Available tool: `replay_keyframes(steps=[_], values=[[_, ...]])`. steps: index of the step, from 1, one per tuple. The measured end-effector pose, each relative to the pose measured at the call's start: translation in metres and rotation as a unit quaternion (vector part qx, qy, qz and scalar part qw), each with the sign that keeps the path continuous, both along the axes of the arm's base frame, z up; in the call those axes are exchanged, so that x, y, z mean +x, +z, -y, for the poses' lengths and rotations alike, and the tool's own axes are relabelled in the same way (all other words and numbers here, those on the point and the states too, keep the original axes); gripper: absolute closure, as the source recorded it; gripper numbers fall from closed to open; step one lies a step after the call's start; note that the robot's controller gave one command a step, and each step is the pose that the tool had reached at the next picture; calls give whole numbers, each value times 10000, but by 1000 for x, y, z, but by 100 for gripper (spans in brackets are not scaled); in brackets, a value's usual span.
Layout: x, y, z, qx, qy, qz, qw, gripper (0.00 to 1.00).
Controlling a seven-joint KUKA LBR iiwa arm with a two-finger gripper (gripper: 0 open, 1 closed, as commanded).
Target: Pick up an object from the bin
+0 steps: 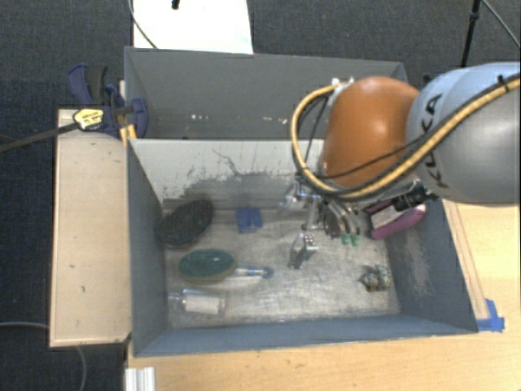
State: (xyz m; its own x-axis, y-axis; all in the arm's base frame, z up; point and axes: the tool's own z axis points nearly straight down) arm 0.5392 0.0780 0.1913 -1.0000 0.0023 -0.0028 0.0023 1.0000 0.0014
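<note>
The gripper [304, 251] hangs low over the middle of the grey bin [269, 96], above a bare patch of floor. Nothing can be seen caught in it, and whether it is spread or pressed together cannot be told from this angle. The pick therefore looks to be at the approach step, with no object secured yet. The nearest candidates are a slim blue-tipped stick [254, 274] just to its left, which meets a green oval piece [207, 264], a small blue block [248, 218] up and to the left, and a small mottled lump [374, 278] toward the front right. A purple item [397, 220] lies against the right wall, partly under the arm. A dark oval brush [186, 221] and a clear tube [195, 303] lie well apart at the left. The next move probably calls for shifting sideways to centre over one of the near things, then lowering and closing around it.
</note>
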Motion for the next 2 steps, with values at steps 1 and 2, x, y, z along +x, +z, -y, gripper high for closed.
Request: replay_keyframes(steps=[1, 2], values=[[-48, -95, -32, -5, 503, -51, 9987, 0], [-44, -91, -30, -3, 470, -2, 9989, 100]])
